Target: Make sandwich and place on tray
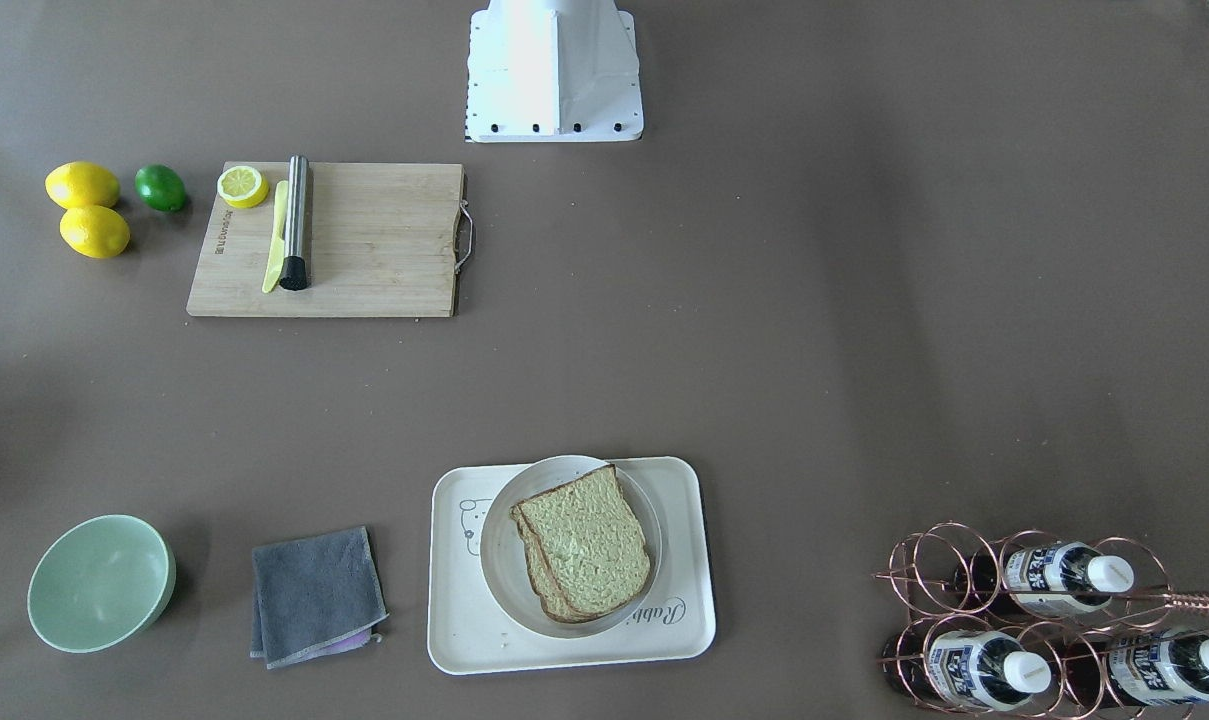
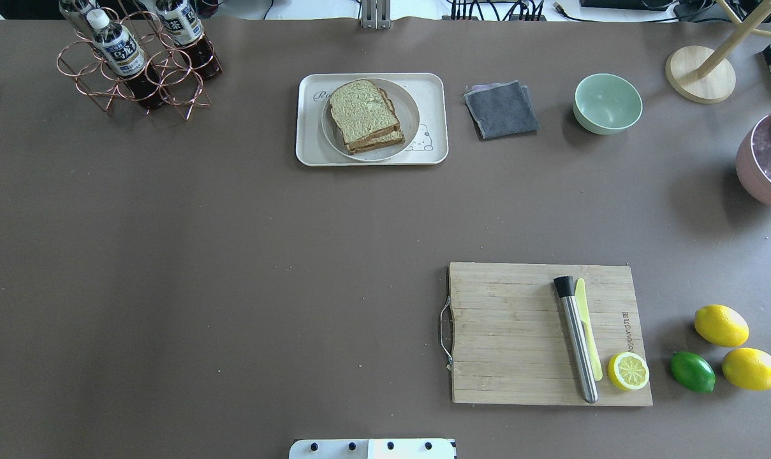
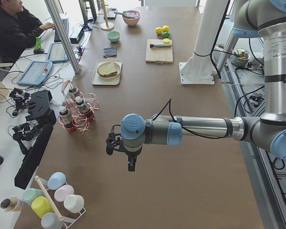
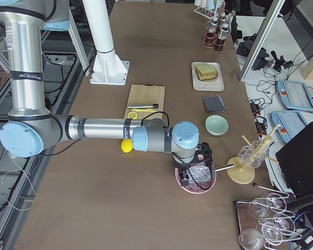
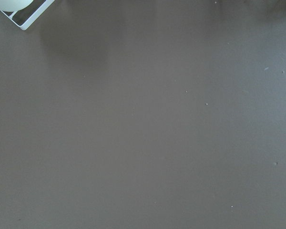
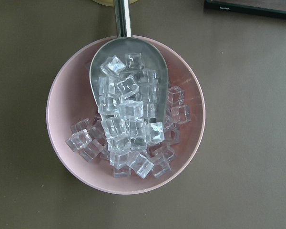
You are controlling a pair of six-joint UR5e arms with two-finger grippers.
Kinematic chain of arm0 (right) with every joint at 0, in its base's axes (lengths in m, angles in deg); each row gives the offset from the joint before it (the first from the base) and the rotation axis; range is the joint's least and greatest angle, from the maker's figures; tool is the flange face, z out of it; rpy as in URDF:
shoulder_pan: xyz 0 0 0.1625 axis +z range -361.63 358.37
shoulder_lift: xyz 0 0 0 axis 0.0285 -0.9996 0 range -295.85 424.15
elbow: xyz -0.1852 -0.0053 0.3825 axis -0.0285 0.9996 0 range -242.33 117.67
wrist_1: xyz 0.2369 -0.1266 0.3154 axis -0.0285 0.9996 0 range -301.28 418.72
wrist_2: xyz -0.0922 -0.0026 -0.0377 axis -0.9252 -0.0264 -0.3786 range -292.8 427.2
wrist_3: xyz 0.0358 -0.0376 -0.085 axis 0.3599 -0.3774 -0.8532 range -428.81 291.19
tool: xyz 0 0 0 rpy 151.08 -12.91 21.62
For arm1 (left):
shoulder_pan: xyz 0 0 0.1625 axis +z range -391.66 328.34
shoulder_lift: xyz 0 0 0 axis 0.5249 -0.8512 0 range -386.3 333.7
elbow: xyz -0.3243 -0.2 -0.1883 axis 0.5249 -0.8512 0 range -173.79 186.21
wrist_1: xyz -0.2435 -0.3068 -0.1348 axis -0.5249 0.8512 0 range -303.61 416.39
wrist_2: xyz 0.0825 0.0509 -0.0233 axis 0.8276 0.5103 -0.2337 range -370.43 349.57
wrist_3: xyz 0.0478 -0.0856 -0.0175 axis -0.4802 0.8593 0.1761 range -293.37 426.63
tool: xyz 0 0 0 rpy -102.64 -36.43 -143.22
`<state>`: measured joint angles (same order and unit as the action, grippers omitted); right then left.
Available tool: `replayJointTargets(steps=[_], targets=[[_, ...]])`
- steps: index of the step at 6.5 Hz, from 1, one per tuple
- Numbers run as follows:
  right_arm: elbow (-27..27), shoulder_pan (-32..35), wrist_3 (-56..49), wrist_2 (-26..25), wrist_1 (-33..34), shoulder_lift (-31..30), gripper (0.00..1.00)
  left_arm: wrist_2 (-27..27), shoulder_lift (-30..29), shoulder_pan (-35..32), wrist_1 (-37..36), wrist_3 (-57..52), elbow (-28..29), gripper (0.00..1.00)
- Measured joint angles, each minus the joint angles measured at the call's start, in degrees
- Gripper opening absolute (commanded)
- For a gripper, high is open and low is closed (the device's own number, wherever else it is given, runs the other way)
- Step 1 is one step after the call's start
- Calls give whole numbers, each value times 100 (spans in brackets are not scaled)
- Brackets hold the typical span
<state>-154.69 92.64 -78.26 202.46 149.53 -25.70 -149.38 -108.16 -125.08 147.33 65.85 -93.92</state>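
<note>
Although both arms were caught only from the table's ends, the left claw point(image 3: 112, 143) was seen hanging above bare table point(image 5: 143, 124) and the right claw point(image 4: 190, 171) above a pink bowl point(image 6: 56, 125) of ice; whether either was spread or pressed together could not be told. Nearest the robot's base, a wooden cutting board point(image 2: 513, 331) was seen, well apart from the task's things. At the far edge, the sandwich point(image 2: 365, 113) was found stacked on a pale plate point(image 2: 412, 109), itself set on the tray point(image 2: 308, 152), so the task was judged essentially done. The sandwich was judged light, soft and easily crushed, with slices liable to slide apart. It would best be pinched gently across the crusted edges of both slices, or carried by the plate's rim.
</note>
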Motion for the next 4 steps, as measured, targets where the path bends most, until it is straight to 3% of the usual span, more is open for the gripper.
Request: replayJointTargets(steps=[4], targets=[[-9,3,150,-18,-7,35,100,8,-60,-11,-6,8,-54,97]])
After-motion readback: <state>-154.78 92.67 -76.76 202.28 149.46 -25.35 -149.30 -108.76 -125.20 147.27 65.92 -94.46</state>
